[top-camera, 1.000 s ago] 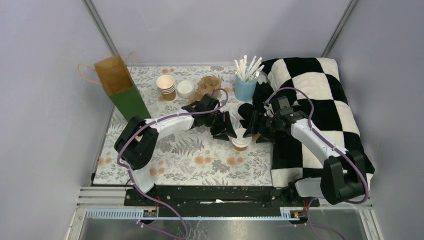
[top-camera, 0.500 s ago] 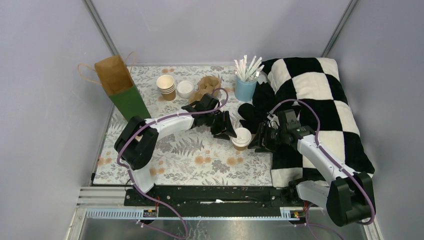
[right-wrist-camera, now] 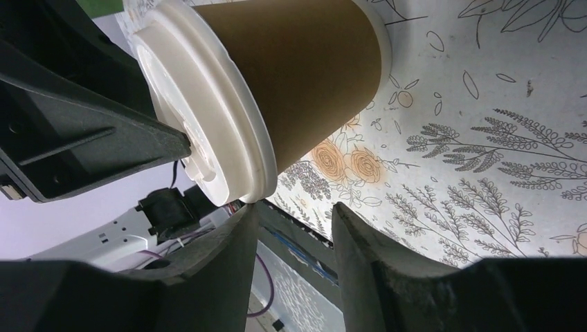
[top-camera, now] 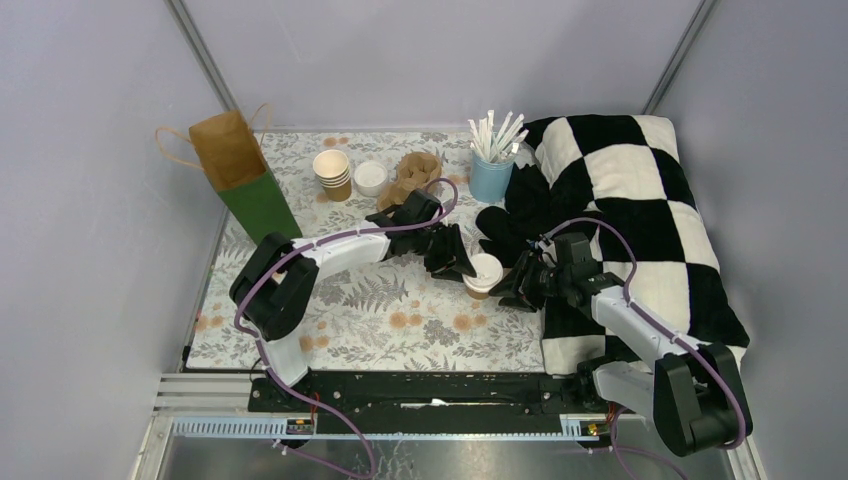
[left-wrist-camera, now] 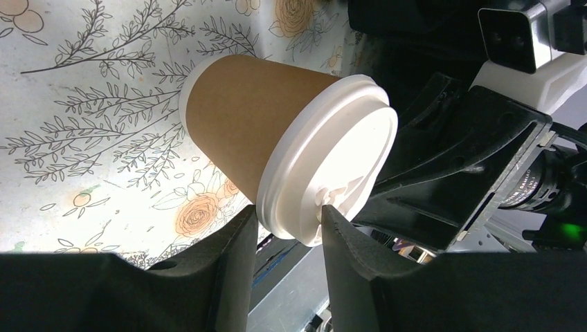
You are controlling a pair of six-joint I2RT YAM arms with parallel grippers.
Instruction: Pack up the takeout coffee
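Note:
A tan kraft paper cup (top-camera: 482, 288) with a white lid (top-camera: 486, 267) stands upright on the floral mat at mid-table. It also shows in the left wrist view (left-wrist-camera: 249, 117) and the right wrist view (right-wrist-camera: 304, 76). My left gripper (top-camera: 462, 268) pinches the rim of the lid (left-wrist-camera: 332, 159) between its fingers (left-wrist-camera: 287, 218). My right gripper (top-camera: 512, 288) is open and empty just right of the cup, with nothing between its fingers (right-wrist-camera: 294, 211). A stack of open kraft cups (top-camera: 332, 172) and a stack of white lids (top-camera: 370, 178) stand at the back.
A brown pulp carrier (top-camera: 415, 172) lies at the back centre. Beside it stands a light-blue cup of white straws (top-camera: 490, 175). A brown and green paper bag (top-camera: 240, 175) stands at the back left. A black-and-white checked blanket (top-camera: 640, 200) covers the right side.
My right gripper has partly closed beside the lidded cup and shifted a little toward the near side. My left gripper has stayed at the lid. The cup has barely moved.

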